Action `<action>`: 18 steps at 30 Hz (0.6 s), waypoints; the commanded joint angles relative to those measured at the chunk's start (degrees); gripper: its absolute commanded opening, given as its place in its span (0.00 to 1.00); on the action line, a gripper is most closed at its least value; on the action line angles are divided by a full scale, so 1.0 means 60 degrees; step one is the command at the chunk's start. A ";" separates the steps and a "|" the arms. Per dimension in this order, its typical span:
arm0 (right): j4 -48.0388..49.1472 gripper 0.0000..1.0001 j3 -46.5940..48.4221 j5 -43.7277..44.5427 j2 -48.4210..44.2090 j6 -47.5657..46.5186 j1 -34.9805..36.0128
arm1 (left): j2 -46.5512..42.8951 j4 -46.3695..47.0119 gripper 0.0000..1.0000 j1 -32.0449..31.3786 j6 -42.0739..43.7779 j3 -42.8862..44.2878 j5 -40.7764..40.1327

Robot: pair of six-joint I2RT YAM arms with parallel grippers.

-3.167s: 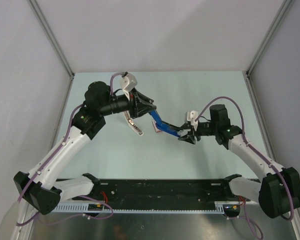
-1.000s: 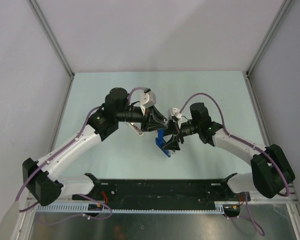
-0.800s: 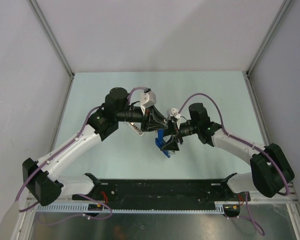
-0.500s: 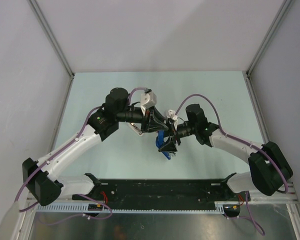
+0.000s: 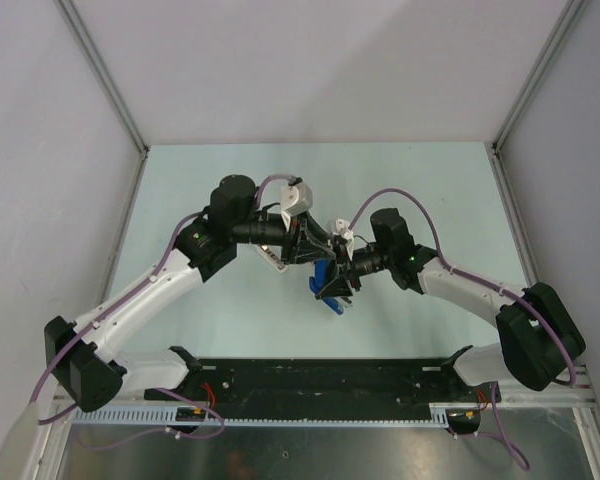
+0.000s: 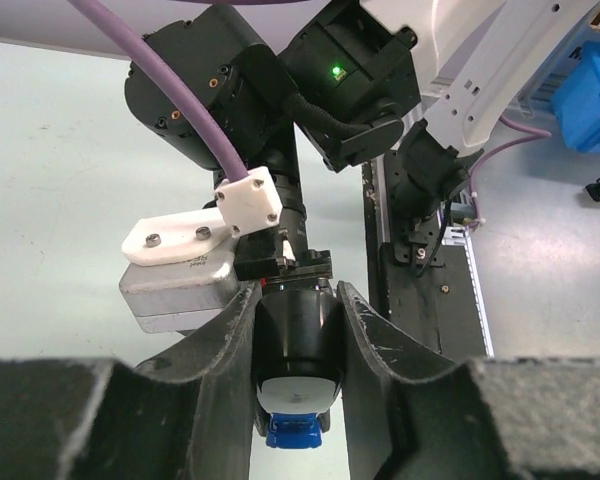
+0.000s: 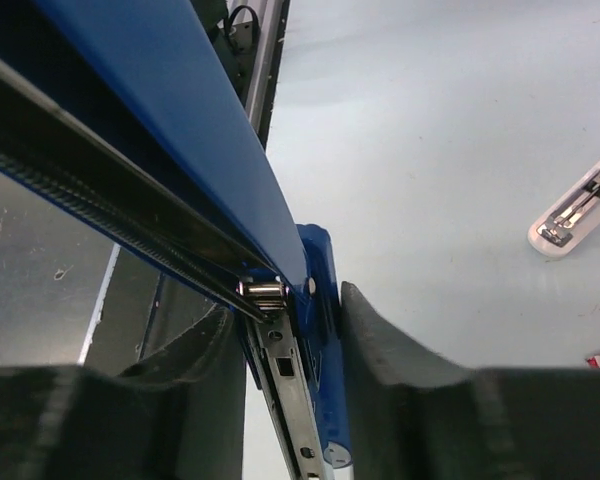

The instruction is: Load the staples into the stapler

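While the right end effector [image 7: 285, 312] gripped the open stapler [image 7: 180, 130], the left end effector [image 6: 296, 300] sat clamped on its black end.

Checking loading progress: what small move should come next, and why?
Probably open the left gripper to let go of the stapler's end: its jaws flank that end, while the right gripper holds the stapler open, metal channel looking empty.

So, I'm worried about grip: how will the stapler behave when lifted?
Probably stiff but hinged: the stapler is swung open in the right gripper, so its halves may pivot. Its smooth blue plastic looks slippery. It is small beside the arms, so likely light.
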 commanded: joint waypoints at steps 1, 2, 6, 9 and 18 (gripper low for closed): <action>0.0160 0.22 0.0319 -0.0051 -0.0064 -0.0458 0.0117 | -0.0300 0.0776 0.00 0.0164 -0.0204 0.0458 -0.0295; 0.0137 0.20 0.0319 -0.0076 -0.0077 -0.0484 0.0093 | -0.0307 0.0779 0.00 0.0186 -0.0201 0.0451 -0.0315; 0.0174 0.08 0.0319 -0.0183 -0.0153 -0.0441 -0.0063 | -0.0361 0.0771 0.00 0.0305 -0.0211 0.0405 -0.0402; 0.0204 0.01 0.0319 -0.0188 -0.0237 -0.0341 -0.0197 | -0.0446 0.0786 0.00 0.0453 -0.0231 0.0346 -0.0476; 0.2261 0.00 -0.0290 -0.0640 -0.0625 0.1448 -0.1006 | -0.0873 0.0968 0.00 0.1352 -0.0598 0.0330 -0.0448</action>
